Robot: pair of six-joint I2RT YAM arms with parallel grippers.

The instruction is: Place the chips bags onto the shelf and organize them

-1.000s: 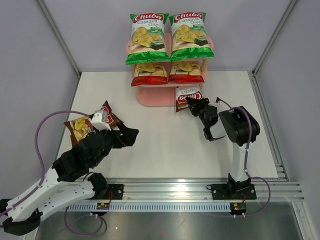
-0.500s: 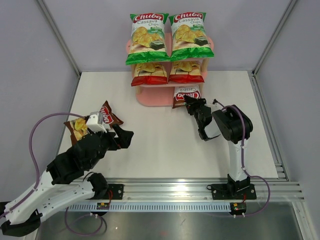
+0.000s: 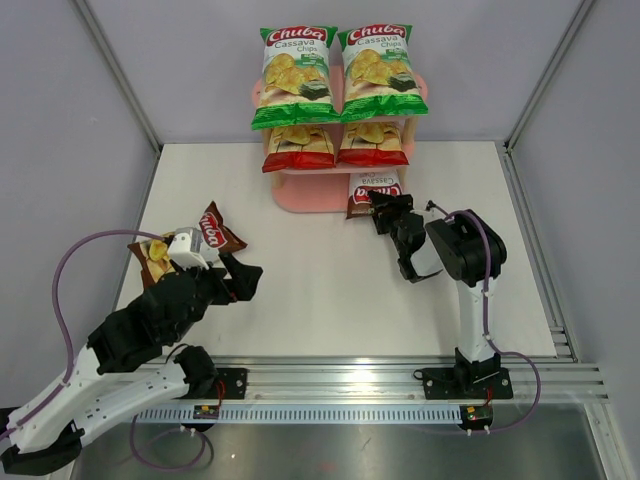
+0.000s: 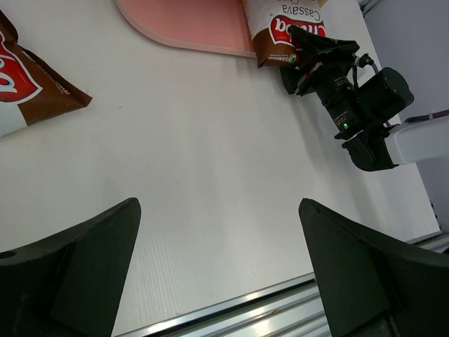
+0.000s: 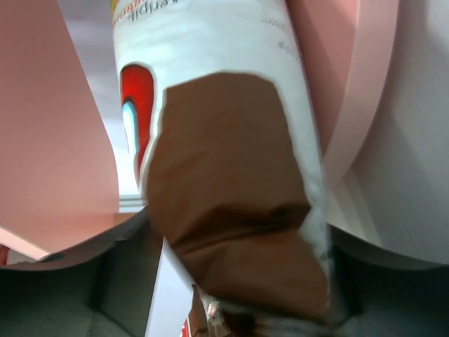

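Observation:
The pink shelf (image 3: 300,195) stands at the table's back centre. Two green chips bags (image 3: 296,75) (image 3: 382,70) stand on its top board and two red bags (image 3: 298,146) (image 3: 373,143) on the middle board. My right gripper (image 3: 386,207) is opening around the end of a dark brown bag (image 3: 368,190) at the right of the bottom board; it also shows in the right wrist view (image 5: 231,232) and the left wrist view (image 4: 284,31). The second brown bag (image 3: 215,232) lies at the left, partly under my left arm. My left gripper (image 3: 245,275) is open and empty above the table.
Grey walls with metal corner posts (image 3: 120,80) enclose the table. A metal rail (image 3: 400,375) runs along the near edge. The shelf's bottom board shows at the top of the left wrist view (image 4: 182,24).
My right gripper has opened wider around the brown bag's end at the shelf's bottom board. My left arm has drawn back slightly toward the near left, still partly over the second brown bag.

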